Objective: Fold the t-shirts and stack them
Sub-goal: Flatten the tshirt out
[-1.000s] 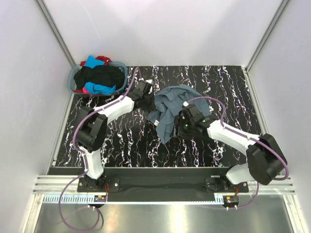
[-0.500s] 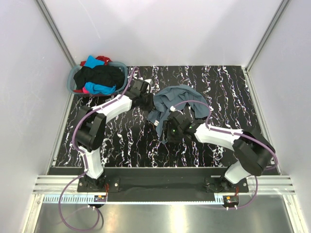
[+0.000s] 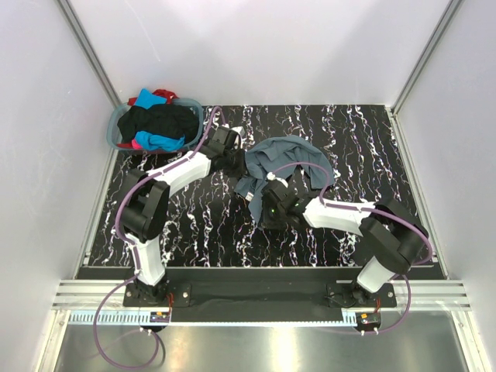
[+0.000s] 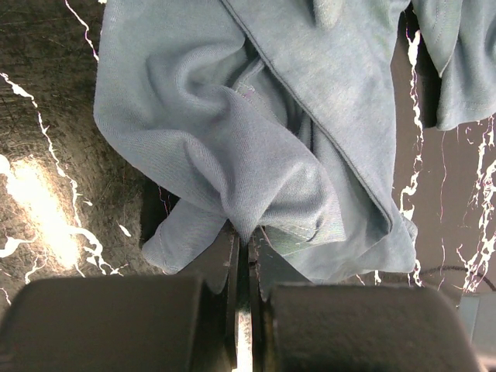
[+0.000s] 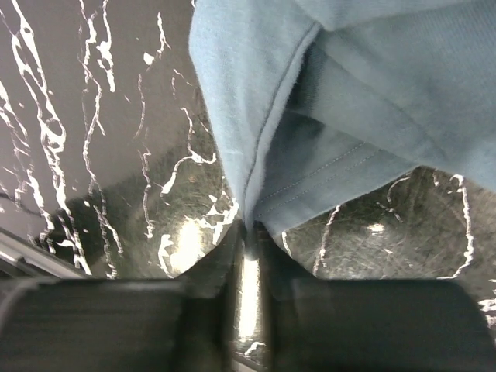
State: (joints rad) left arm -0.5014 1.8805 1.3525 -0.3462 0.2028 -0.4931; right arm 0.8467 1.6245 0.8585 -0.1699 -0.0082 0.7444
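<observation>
The slate blue-grey t-shirt (image 3: 284, 161) was seen lying crumpled on the table (image 3: 364, 155), a little above the middle of the top view, bunched into loose folds rather than spread flat. A narrow tail of it trailed down and to the left, toward the lower centre of the frame.

At the shirt's left edge the left gripper (image 3: 235, 160) was found clenched on the cloth. In the left wrist view a peaked fold of the shirt (image 4: 271, 116) was drawn down into the slit between the closed fingers (image 4: 244, 252), with the rest of the garment fanned out above.

At the lower tail the right gripper (image 3: 271, 209) was noted low over the table. In the right wrist view the stitched hem of the shirt (image 5: 349, 93) was pinched between the nearly closed fingers (image 5: 249, 232) (this view was somewhat blurred).

Well apart from the shirt, at the upper left of the top view, the round laundry basket (image 3: 116, 130) was recorded with the other shirts heaped in it: a black tee (image 3: 161, 119) on top, a turquoise tee (image 3: 161, 142), a red tee (image 3: 164, 94) at the far rim, and a sliver of a pink tee (image 3: 139, 145).

The table was black, veined with white.
</observation>
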